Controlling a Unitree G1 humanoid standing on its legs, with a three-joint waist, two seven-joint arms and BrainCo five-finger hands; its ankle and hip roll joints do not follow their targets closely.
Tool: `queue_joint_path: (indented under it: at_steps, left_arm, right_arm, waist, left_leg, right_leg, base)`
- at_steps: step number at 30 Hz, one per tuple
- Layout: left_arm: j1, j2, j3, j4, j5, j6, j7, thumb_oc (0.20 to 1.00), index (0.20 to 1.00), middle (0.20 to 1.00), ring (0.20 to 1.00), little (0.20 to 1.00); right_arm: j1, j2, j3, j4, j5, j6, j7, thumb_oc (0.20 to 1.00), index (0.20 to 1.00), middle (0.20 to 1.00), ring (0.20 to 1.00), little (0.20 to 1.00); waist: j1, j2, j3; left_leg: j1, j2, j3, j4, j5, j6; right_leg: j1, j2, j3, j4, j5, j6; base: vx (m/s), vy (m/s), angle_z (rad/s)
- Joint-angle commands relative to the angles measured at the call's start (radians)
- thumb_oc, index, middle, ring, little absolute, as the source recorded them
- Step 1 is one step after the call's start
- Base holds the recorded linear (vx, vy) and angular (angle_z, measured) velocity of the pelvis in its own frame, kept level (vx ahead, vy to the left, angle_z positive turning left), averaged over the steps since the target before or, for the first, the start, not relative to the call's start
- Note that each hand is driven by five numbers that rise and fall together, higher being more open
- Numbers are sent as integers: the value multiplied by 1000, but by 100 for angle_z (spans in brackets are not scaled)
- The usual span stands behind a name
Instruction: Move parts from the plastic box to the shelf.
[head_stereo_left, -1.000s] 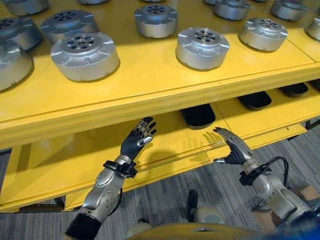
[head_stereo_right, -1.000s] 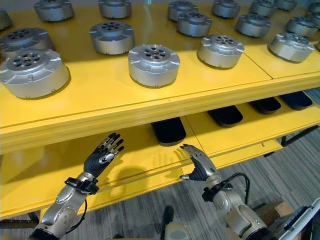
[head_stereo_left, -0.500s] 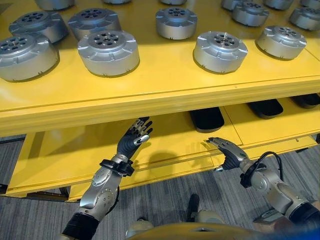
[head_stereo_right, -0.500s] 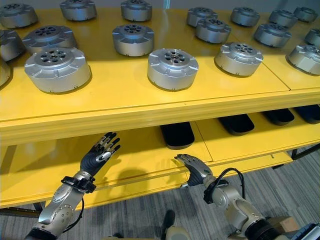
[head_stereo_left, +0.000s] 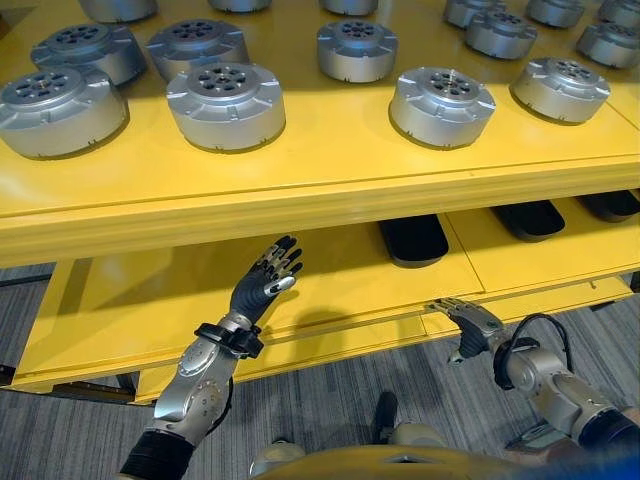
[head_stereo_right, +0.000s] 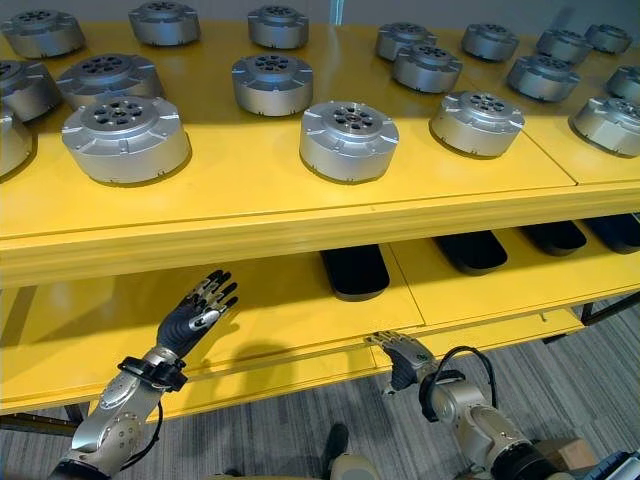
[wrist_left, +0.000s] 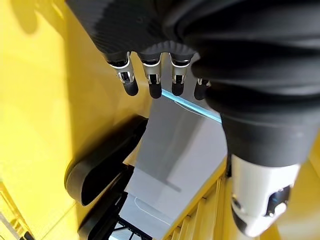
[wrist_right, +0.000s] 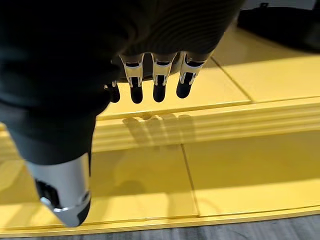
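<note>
Several round silver parts stand on the yellow upper shelf (head_stereo_left: 330, 165); the nearest ones are a part (head_stereo_left: 225, 102) at the left and a part (head_stereo_left: 442, 104) at the right. My left hand (head_stereo_left: 262, 290) is raised over the lower shelf (head_stereo_left: 130, 305), below the upper shelf's front edge, open with straight fingers (wrist_left: 150, 82) and nothing in it. My right hand (head_stereo_left: 468, 326) hangs palm down at the lower shelf's front edge. It is open too, its fingers (wrist_right: 157, 82) straight, and it holds nothing.
Black oblong trays (head_stereo_left: 415, 238) (head_stereo_left: 530, 218) lie on the lower shelf under the upper one. More silver parts fill the back rows (head_stereo_right: 270, 82). Grey carpet floor (head_stereo_left: 330, 400) lies in front of the shelf.
My right hand has dropped and drawn back from over the lower shelf to its front edge. My left hand has hardly moved. The camera shifted early on.
</note>
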Motion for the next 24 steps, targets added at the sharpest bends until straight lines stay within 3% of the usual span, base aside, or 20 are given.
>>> queue_joint_path:
  at_steps: [1, 24]
  left_arm:
    - [-16, 8, 4, -27, 10, -35, -37, 1000, 1000, 1000, 1000, 1000]
    - [-30, -18, 0, -1, 27, 3, -75, 1000, 1000, 1000, 1000, 1000]
  right_arm:
    - [-76, -11, -4, 24, -29, 1, -54, 1000, 1000, 1000, 1000, 1000]
    - [-173, 53, 31, 152, -75, 17, -87, 1000, 1000, 1000, 1000, 1000]
  waist:
    - [25, 8, -2]
    - [64, 20, -11]
  left_leg:
    - [-34, 30, -134, 5, 43, 8]
    - [-34, 33, -155, 17, 40, 7]
  right_leg:
    - [65, -61, -19, 142, -141, 109]
    - [76, -55, -45, 164, -166, 94]
  base:
    - [0, 0, 0]
    - [13, -3, 2]
